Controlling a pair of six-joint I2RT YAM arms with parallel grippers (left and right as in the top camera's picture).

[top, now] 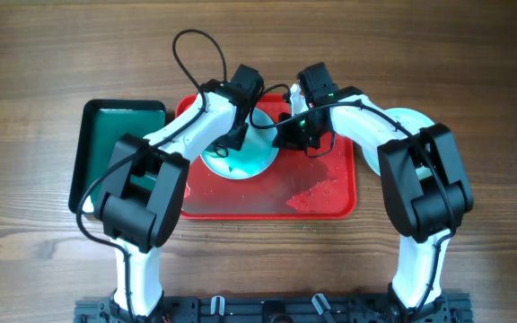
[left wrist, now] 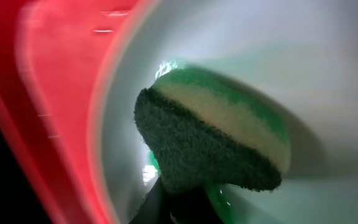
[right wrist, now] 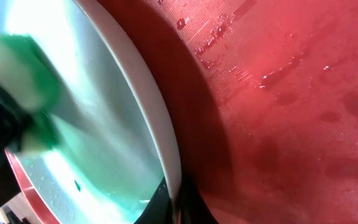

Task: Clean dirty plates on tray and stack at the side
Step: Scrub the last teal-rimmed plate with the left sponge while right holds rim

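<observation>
Scrubbing was under way: the left gripper (top: 233, 142), clamped on a sponge (left wrist: 210, 143), pressed it against the tilted aqua plate (top: 251, 160) at the red tray's (top: 326, 190) ten o'clock, while the right gripper (right wrist: 178, 204) pinched the plate's rim; next, likely wiping off the remaining marks.

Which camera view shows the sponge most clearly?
The left wrist view. There the sponge fills the centre, its dark rough face and pale layers sharp against the plate. The right wrist view shows only a green blur at its left edge. Overhead, the left arm hides nearly all of it.
</observation>
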